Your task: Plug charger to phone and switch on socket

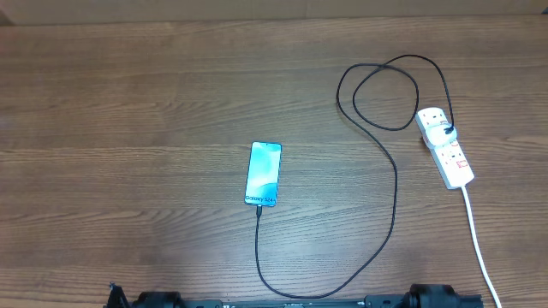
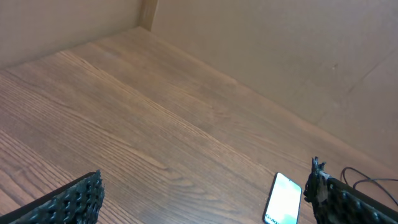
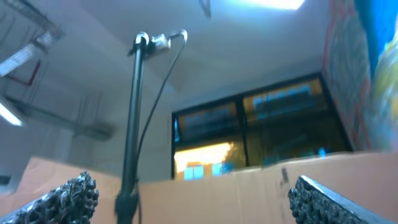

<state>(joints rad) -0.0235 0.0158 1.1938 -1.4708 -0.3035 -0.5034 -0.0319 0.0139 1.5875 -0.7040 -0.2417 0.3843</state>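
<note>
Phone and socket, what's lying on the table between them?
Only the black charger cable crosses the stretch between the phone and the socket. The rest of it is bare wooden table. The overhead view shows this.

The phone (image 1: pixel 264 174) lies flat near the middle of the surface (image 1: pixel 128 128), slightly toward my side. The power strip (image 1: pixel 445 147) lies well to its right, lengthwise far to near, its thick cord (image 1: pixel 479 248) trailing off to the near edge. The adapter (image 1: pixel 447 130) sits in an outlet toward the strip's far end. The charger cable (image 1: pixel 390 171) loops behind and left of the strip (crossing itself once), runs toward me between strip and phone, bends left along the near edge and meets the phone's near end. From my left end effector (image 2: pixel 205 190), the phone lies ahead and to the right.
</note>
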